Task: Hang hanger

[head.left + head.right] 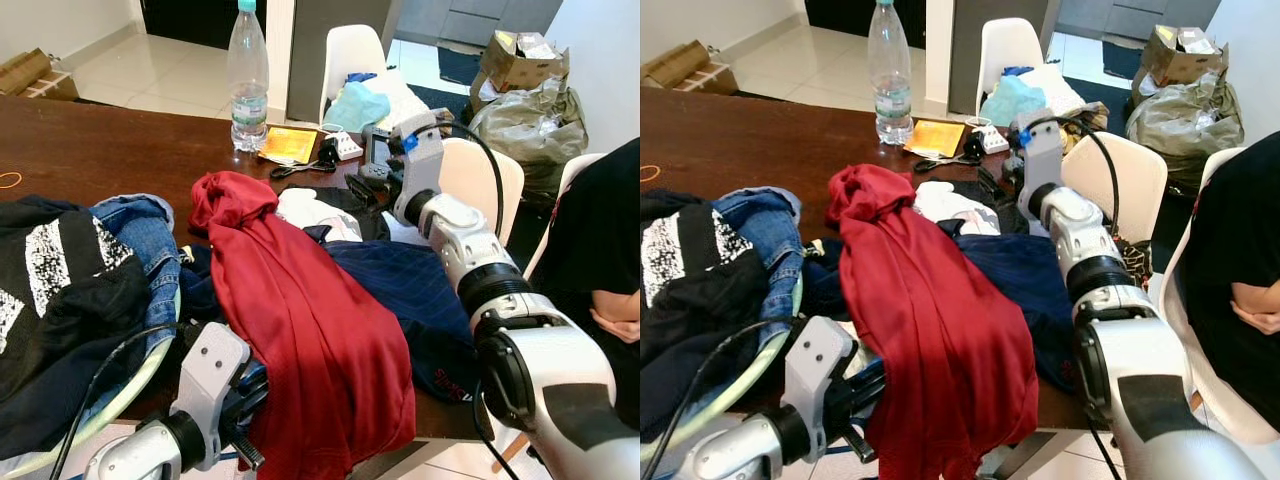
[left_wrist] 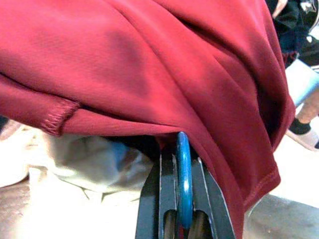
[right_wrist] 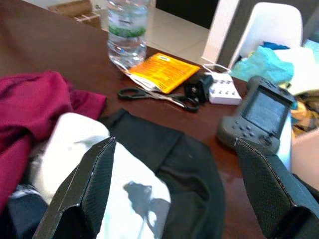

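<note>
The left hand (image 2: 184,219) sits low at the near edge of the surface (image 1: 90,150), its 2 black fingers (image 2: 152,199) pressed together on a blue hanger (image 2: 183,174), whose curved bar runs up between them and under the hem of a red garment (image 1: 300,310). That garment drapes from the middle of the surface down over its near edge, covering the rest of the hanger. Beside it on the robot's left lies a heap of dark clothes and denim (image 1: 140,235) in a pale-rimmed basket (image 1: 135,385); on the other side spreads a navy garment (image 1: 400,280). Farther out, the right hand (image 3: 174,199) hovers over black and white clothing (image 3: 139,164), its fingers spread wide and holding nothing. Beyond lie scissors (image 3: 154,95), an orange packet (image 3: 162,71), a grey handheld device (image 3: 259,117) and a plastic bottle (image 1: 247,75), with white chairs (image 1: 352,55) behind. A person in black (image 1: 600,260) sits at the right.
</note>
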You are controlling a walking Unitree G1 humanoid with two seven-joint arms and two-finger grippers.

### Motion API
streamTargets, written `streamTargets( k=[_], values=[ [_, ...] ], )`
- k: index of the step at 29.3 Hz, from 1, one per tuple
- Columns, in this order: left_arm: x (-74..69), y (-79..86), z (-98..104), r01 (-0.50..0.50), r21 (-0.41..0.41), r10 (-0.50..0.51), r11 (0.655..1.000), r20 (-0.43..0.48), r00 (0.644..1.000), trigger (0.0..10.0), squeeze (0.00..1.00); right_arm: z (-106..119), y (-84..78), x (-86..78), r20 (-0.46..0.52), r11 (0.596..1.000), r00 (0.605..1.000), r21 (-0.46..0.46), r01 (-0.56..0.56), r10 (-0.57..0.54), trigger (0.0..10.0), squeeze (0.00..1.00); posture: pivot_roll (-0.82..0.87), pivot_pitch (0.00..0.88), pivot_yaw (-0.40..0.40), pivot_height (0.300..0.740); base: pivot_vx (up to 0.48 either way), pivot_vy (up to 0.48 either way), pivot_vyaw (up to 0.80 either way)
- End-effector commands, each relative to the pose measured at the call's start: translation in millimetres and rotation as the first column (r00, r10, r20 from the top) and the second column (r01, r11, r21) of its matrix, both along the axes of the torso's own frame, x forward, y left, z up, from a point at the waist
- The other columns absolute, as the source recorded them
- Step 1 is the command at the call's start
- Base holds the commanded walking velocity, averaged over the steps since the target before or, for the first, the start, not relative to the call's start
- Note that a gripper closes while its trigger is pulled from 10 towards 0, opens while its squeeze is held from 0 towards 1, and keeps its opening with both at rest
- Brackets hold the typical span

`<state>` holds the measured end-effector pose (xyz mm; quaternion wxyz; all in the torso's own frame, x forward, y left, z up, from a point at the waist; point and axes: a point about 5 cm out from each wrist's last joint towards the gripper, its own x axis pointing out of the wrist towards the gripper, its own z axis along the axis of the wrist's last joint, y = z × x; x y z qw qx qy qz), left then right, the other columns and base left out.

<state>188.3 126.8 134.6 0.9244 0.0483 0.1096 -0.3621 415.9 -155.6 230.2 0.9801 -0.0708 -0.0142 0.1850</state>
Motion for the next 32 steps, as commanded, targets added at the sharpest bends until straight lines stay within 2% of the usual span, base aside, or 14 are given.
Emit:
streamTargets(
  k=[1, 5, 12, 19, 22, 23, 26, 27, 28, 29, 30, 31, 32],
  values=[
    [-6.1, -3.3, 1, 0.055, 0.001, -0.055, 0.998, -0.021, 0.998, 10.0, 0.0, -5, -8.5, -1.3, -0.014, 0.999, 0.999, 0.003, 0.034, -0.034, 10.0, 0.0, 0.24, 0.097, -0.089, 0.74, -0.48, 0.0, 0.0],
    [-11.7, -3.2, 0, 0.093, 0.009, -0.092, 0.996, -0.059, 0.994, 10.0, 0.0, -9, -14.5, -3.1, -0.023, 0.999, 0.998, -0.011, 0.052, -0.052, 10.0, 0.0, 0.24, 0.097, -0.088, 0.74, -0.48, 0.0, 0.0],
    [-14.3, -3.6, -1, 0.107, 0.01, -0.106, 0.994, -0.075, 0.992, 10.0, 0.0, -11, -13.8, -4.2, -0.027, 0.999, 0.999, -0.013, 0.044, -0.044, 10.0, 0.0, 0.24, 0.097, -0.088, 0.74, -0.48, 0.0, 0.0],
    [-24.0, -0.2, -3, 0.168, 0.042, -0.162, 0.985, -0.126, 0.979, 10.0, 0.0, -16, -8.6, -7.5, -0.04, 1.0, 0.999, -0.029, 0.003, -0.005, 10.0, 0.0, 0.24, 0.097, -0.09, 0.74, -0.48, 0.0, 0.0],
    [-23.7, 0.8, -3, 0.169, 0.044, -0.163, 0.985, -0.124, 0.979, 10.0, 0.0, -19, -8.5, -8.1, -0.047, 0.999, 0.999, -0.039, 0.0, -0.002, 10.0, 0.0, 0.24, 0.096, -0.091, 0.74, 0.0, 0.0, 0.0],
    [-18.2, 3.2, 1, 0.167, 0.048, -0.163, 0.985, -0.079, 0.983, 10.0, 0.0, -26, -9.7, -9.4, -0.063, 0.999, 0.998, -0.047, 0.008, -0.011, 10.0, 0.0, 0.23, 0.095, -0.091, 0.74, 0.0, 0.0, 0.0],
    [-13.1, 4.9, 4, 0.156, 0.054, -0.154, 0.986, -0.039, 0.987, 10.0, 0.0, -29, -11.0, -9.9, -0.07, 0.999, 0.997, -0.046, 0.019, -0.022, 10.0, 0.0, 0.23, 0.095, -0.091, 0.74, 0.0, 0.0, 0.0],
    [-2.7, 8.7, 8, 0.104, 0.063, -0.105, 0.993, 0.013, 0.994, 10.0, 0.0, -31, -13.7, -10.3, -0.076, 0.999, 0.996, -0.039, 0.036, -0.039, 10.0, 0.0, 0.23, 0.094, -0.09, 0.74, 0.0, 0.0, 0.0],
    [-2.7, 8.7, 8, 0.104, 0.063, -0.105, 0.993, 0.013, 0.994, 10.0, 0.0, -31, -13.7, -10.3, -0.076, 0.999, 0.996, -0.039, 0.036, -0.039, 10.0, 0.0, 0.23, 0.094, -0.09, 0.74, 0.0, 0.0, 0.0],
    [18.4, 19.3, 14, -0.046, 0.078, 0.039, 0.996, 0.084, 0.996, 10.0, 0.0, -34, -17.2, -11.5, -0.084, 0.998, 0.995, -0.027, 0.054, -0.056, 10.0, 0.0, 0.22, 0.092, -0.089, 0.74, 0.0, 0.0, 0.0],
    [18.4, 19.3, 14, -0.046, 0.078, 0.039, 0.996, 0.084, 0.996, 10.0, 0.0, -34, -17.2, -11.5, -0.084, 0.998, 0.995, -0.027, 0.054, -0.056, 10.0, 0.0, 0.22, 0.092, -0.089, 0.74, 0.0, 0.0, 0.0],
    [31.9, 27.2, 18, -0.153, 0.078, 0.142, 0.985, 0.126, 0.982, 10.0, 0.0, -37, -19.6, -12.4, -0.089, 0.998, 0.994, -0.019, 0.064, -0.066, 10.0, 0.0, 0.22, 0.092, -0.089, 0.74, 0.0, 0.0, 0.0],
    [39.6, 32.1, 21, -0.217, 0.074, 0.205, 0.973, 0.149, 0.967, 10.0, 0.0, -38, -20.9, -13.0, -0.092, 0.997, 0.993, -0.014, 0.07, -0.071, 10.0, 0.0, 0.22, 0.092, -0.089, 0.74, 0.0, 0.0, 0.0]
  ],
)
